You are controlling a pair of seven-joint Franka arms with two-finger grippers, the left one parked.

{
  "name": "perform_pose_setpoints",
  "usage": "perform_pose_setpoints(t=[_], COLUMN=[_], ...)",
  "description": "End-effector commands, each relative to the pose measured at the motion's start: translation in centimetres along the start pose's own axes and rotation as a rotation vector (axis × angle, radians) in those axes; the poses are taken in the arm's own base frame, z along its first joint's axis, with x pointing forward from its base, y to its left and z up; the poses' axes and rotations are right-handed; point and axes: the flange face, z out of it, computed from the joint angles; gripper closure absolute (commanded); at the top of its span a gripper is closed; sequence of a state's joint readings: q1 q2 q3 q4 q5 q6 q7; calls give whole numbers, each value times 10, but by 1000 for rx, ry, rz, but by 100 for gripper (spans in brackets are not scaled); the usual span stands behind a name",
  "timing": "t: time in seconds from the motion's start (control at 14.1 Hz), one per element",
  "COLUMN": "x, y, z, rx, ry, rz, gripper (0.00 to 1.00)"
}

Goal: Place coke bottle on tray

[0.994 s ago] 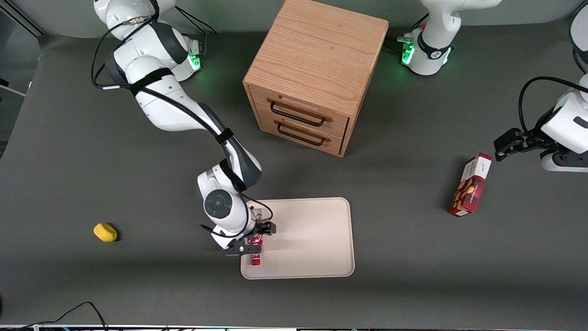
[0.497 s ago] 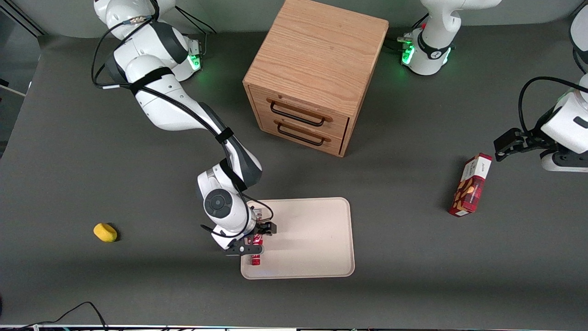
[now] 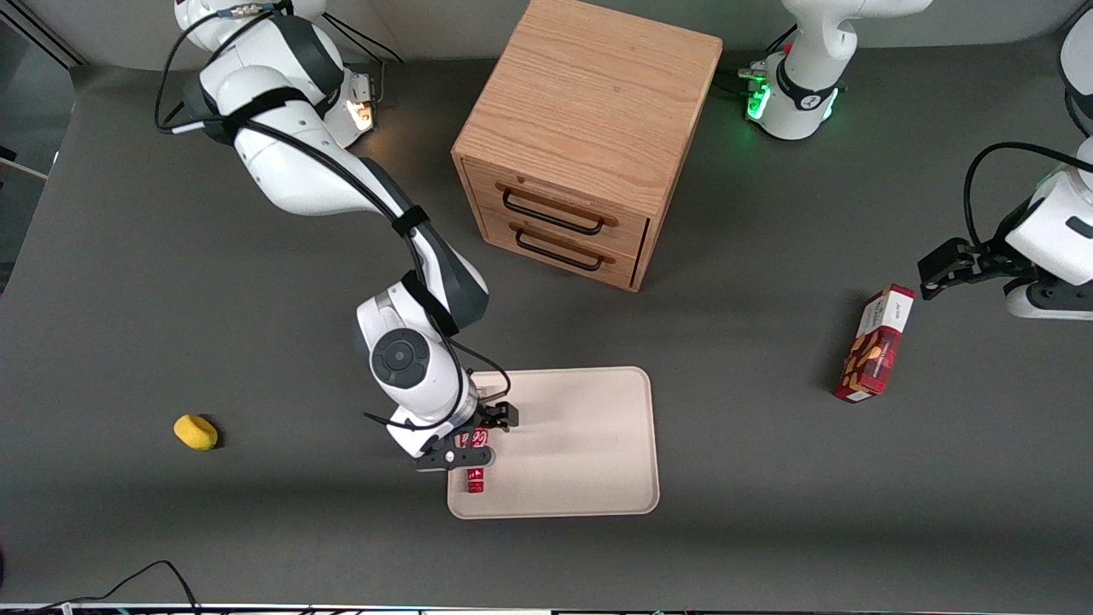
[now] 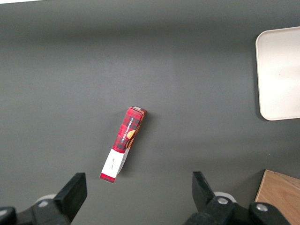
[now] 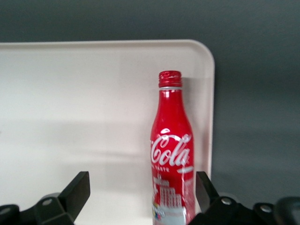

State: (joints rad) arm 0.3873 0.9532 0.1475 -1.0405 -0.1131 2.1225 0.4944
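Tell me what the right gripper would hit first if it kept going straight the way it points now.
Most likely the coke bottle lying on the tray: the open gripper points down over it, with the bottle's base end between the spread fingers. The height above it is unclear; the tray lies just beneath.

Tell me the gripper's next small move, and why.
Probably lift straight up and clear. The coke bottle lies on the tray near its edge, and the gripper above it is open, with both of its fingers off the bottle.
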Motion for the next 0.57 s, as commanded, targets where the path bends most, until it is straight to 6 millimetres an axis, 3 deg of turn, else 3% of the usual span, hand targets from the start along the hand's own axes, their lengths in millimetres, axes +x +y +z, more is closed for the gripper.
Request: perform_pose_setpoints(t=[0.0,0.14,0.28,0.5], x=[1,3,-9,-36], y=[25,48,65,97], z=[-48,-86,-119,-150], rx=[-13,-32,-46,-59], ry=[-20,-35,-37,-56], rz=[33,78,242,304], gripper=[0,0,0,0])
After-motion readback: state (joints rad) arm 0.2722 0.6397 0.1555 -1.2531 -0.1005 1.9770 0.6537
